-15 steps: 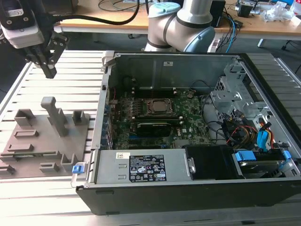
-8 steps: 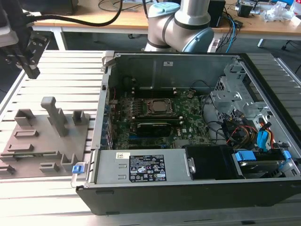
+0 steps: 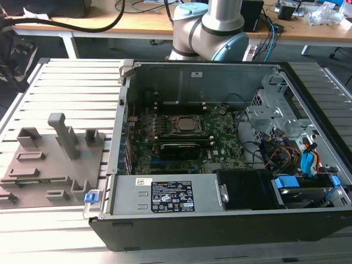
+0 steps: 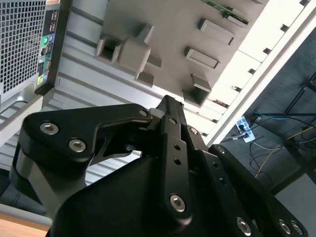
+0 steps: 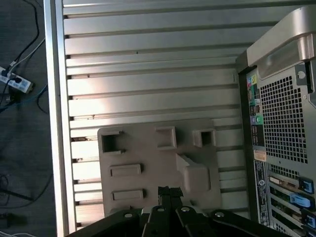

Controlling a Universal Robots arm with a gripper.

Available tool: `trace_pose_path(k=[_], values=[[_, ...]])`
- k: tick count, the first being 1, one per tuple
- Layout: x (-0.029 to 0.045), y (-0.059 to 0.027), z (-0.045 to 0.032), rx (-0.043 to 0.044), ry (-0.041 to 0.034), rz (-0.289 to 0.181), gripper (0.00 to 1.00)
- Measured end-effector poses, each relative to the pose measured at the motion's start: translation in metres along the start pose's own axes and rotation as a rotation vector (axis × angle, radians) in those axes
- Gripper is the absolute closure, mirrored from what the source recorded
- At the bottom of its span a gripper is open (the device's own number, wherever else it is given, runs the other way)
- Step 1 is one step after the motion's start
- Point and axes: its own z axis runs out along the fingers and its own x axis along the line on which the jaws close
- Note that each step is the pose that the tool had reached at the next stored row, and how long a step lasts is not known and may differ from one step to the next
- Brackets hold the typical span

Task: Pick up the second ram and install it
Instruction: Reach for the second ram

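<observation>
The second ram (image 4: 226,13) is a thin green stick lying at one edge of the grey plastic tray (image 4: 163,19). In both wrist views my gripper (image 4: 168,104) (image 5: 165,190) hangs above the tray (image 5: 148,148), well short of the ram. Its black fingers are pressed together and hold nothing. In the exterior view the tray (image 3: 44,165) lies on the slatted table at the left of the open computer case (image 3: 220,143). The green motherboard (image 3: 181,137) lies inside the case. The arm's dark wrist end (image 3: 14,52) shows at the upper left, above the table.
Several raised blocks and a tall post (image 3: 63,132) stand up from the tray. The case's perforated rear panel (image 5: 286,113) is close beside the tray. Past the table edge, cables and a power strip (image 5: 17,81) lie on the floor.
</observation>
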Motion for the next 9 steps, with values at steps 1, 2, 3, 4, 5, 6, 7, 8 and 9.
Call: trace_pose_path(k=[1, 2, 3, 4, 5, 6, 7, 8, 9], values=[[0.0057, -0.0004, 0.0002, -0.0001, 0.0000, 0.000, 0.89], [0.0083, -0.0006, 0.0003, 0.0000, 0.0000, 0.000, 0.89], [0.0097, -0.0011, 0.0004, -0.0001, -0.0001, 0.000, 0.89], [0.0136, -0.0041, 0.0004, -0.0001, 0.0000, 0.000, 0.89], [0.0154, -0.0092, 0.0004, 0.0000, 0.0001, 0.000, 0.89], [0.0149, -0.0181, 0.0007, 0.0005, 0.0001, 0.000, 0.89], [0.0143, -0.0264, 0.0015, 0.0015, -0.0002, 0.000, 0.89], [0.0129, -0.0322, 0.0025, 0.0027, 0.0000, 0.000, 0.89], [0.0105, -0.0364, 0.0035, 0.0031, 0.0005, 0.000, 0.89]])
